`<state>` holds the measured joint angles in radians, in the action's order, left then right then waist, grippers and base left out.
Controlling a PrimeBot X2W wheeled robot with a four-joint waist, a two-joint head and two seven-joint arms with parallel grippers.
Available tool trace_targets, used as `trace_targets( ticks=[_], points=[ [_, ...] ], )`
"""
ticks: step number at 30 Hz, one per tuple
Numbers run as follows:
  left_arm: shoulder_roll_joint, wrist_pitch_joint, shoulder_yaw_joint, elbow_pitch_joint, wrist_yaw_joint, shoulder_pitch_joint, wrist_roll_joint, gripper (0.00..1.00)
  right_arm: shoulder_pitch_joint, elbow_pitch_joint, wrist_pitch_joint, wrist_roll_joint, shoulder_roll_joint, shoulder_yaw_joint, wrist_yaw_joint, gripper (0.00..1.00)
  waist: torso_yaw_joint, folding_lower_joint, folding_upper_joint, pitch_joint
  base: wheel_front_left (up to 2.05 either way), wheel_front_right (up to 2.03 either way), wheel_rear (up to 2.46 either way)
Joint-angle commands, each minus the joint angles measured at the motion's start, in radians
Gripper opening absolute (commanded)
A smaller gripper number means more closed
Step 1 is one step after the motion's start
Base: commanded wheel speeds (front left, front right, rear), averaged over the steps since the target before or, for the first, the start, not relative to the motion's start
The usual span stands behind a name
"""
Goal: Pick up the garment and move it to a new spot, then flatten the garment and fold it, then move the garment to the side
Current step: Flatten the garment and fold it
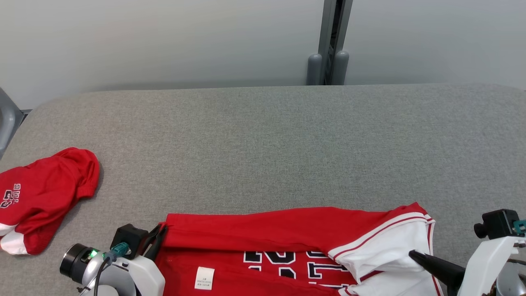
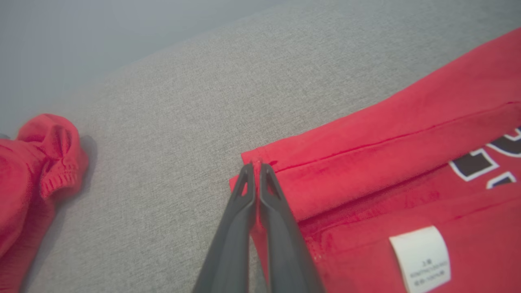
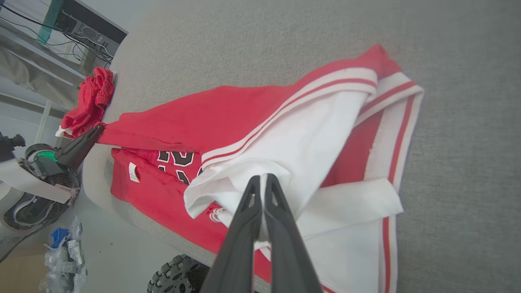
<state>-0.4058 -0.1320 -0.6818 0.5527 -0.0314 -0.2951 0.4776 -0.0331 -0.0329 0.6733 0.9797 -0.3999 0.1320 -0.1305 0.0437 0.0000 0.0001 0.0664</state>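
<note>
While both arms sit at the near edge of the grey table (image 1: pixel 263 135), the garment (image 1: pixel 287 230), a red jersey with white, red-striped sleeves, lies along that edge in front of the robot, its lower part lying on the table just inside the near side. An upper red layer lies doubled over, partly covering the black-and-white lettering (image 1: pixel 287 259). A white label (image 2: pixel 421 258) shows on the red cloth below the fold. The left gripper (image 2: pixel 257 165) has its fingers together, clamped on the left corner of the red fold, with a thin edge of cloth visible between them. The right gripper (image 3: pixel 263 177) has its fingers together, pinching a bunched edge of the white sleeve at the garment's right end. The fold between the two grips runs roughly straight. A second red garment (image 1: pixel 45 189) lies crumpled at the table's left, well apart from the jersey.
</note>
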Motion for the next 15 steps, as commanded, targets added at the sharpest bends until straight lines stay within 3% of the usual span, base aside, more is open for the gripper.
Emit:
trace_targets(
  ticks=[1,6,15],
  points=[
    [-0.012,0.007,0.0,-0.006,-0.004,0.007,0.004,0.0,-0.014,-0.015,0.025,-0.009,0.011,-0.017,0.0,0.0,0.0,0.0,-0.0001,0.001,0.0,0.0,0.0],
    [-0.023,0.04,-0.009,-0.026,0.005,0.014,0.011,0.0,-0.039,-0.046,0.126,-0.046,0.055,-0.083,0.0,0.0,-0.001,0.0,-0.0001,0.002,0.0,0.0,0.0],
    [-0.052,0.11,-0.024,-0.066,0.005,0.028,0.027,0.0,-0.061,-0.094,0.199,-0.124,0.124,-0.144,0.0,0.0,-0.004,0.0,-0.0001,0.007,0.0,0.0,0.0]
  ],
)
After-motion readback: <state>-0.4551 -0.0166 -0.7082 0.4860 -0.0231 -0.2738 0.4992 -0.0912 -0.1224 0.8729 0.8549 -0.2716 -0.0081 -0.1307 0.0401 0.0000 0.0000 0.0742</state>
